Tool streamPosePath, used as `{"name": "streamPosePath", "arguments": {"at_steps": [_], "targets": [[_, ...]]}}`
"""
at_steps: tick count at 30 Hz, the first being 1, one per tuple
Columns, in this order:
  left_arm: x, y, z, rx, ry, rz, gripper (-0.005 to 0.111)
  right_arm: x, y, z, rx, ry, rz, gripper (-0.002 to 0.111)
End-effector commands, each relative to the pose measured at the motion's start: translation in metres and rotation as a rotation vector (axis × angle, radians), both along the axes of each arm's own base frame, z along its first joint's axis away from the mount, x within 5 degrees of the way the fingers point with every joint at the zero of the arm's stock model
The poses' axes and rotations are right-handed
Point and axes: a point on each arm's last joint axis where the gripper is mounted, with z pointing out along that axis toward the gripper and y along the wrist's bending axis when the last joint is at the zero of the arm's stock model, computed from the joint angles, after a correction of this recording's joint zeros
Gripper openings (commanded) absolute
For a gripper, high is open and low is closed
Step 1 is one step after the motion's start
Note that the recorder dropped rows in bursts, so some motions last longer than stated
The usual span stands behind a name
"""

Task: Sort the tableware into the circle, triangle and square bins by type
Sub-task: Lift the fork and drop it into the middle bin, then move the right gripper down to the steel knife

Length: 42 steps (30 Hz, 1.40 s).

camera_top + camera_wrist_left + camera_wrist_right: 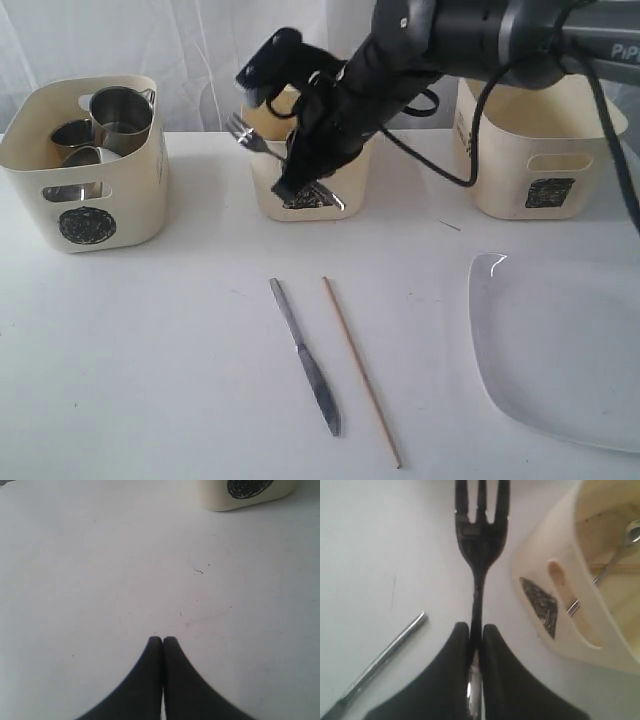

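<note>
My right gripper (288, 165) (476, 627) is shut on the handle of the steel fork (248, 134) (481, 540), holding it in the air at the front left corner of the triangle bin (345, 195) (555, 625). A steel spoon (620, 550) lies inside that bin. The circle bin (85, 170) (240, 495) at the left holds steel mugs (120, 115). At the right stands the square bin (545, 150). The knife (305, 355) (380, 662) and one wooden chopstick (360, 370) lie on the table in front. My left gripper (162, 639) is shut on nothing, low over bare table.
The large white plate (560, 340) lies at the front right table edge. My right arm and its cable (450, 170) reach in from the upper right, covering part of the triangle bin. A white curtain hangs behind the bins.
</note>
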Motion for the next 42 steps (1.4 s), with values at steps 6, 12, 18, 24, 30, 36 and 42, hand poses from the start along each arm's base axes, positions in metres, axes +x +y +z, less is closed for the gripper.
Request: {"name": "streamPosePath", "arguments": {"at_steps": [6, 12, 18, 24, 30, 36, 42], "targets": [[0.0, 0.0, -0.001, -0.004, -0.002, -0.005, 0.0, 0.041, -0.061, 0.035, 0.53, -0.126, -0.313, 0.0], [0.0, 0.0, -0.001, -0.004, -0.002, -0.005, 0.0, 0.055, -0.074, 0.031, 0.603, -0.208, -0.362, 0.0], [0.0, 0.0, -0.001, -0.004, -0.002, -0.005, 0.0, 0.08, -0.063, -0.007, 0.654, -0.301, -0.236, 0.0], [0.0, 0.0, -0.001, -0.004, -0.002, -0.005, 0.0, 0.103, -0.062, -0.038, 0.614, -0.296, -0.257, 0.0], [0.0, 0.0, -0.001, -0.004, -0.002, -0.005, 0.0, 0.105, -0.061, -0.04, 0.629, -0.285, -0.258, 0.02], [0.0, 0.0, -0.001, -0.004, -0.002, -0.005, 0.0, 0.103, -0.062, -0.031, 0.764, -0.185, -0.364, 0.021], [0.0, 0.0, -0.001, -0.004, -0.002, -0.005, 0.0, 0.079, -0.07, 0.01, 0.756, -0.026, -0.336, 0.006]]}}
